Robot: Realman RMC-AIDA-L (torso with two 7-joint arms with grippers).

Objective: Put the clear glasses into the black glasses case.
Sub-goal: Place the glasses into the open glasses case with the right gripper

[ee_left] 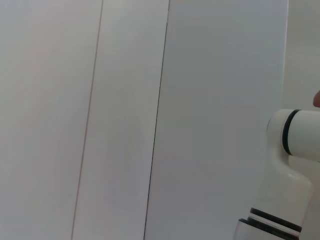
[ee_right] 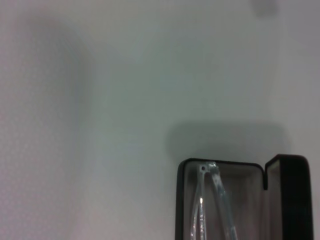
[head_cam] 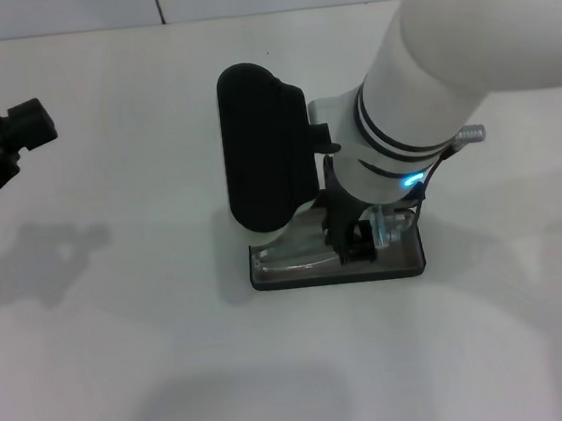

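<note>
The black glasses case (head_cam: pixel 259 142) lies open at mid-table, its lid raised on the left and its shallow grey-lined tray (head_cam: pixel 407 263) toward me. The clear glasses (head_cam: pixel 295 252) rest in the tray. In the right wrist view their see-through temple arms (ee_right: pixel 212 202) lie inside the tray (ee_right: pixel 179 200), beside the lid (ee_right: pixel 292 200). My right gripper (head_cam: pixel 358 243) reaches down into the tray over the glasses, and the wrist hides the contact. My left gripper (head_cam: pixel 2 134) hovers nearly closed at the far left, well away from the case.
The white table (head_cam: pixel 121 318) carries nothing else in view. My bulky right arm (head_cam: pixel 446 62) slants in from the upper right over the case. The left wrist view holds only white wall panels (ee_left: pixel 125 120) and a segment of the right arm (ee_left: pixel 295 165).
</note>
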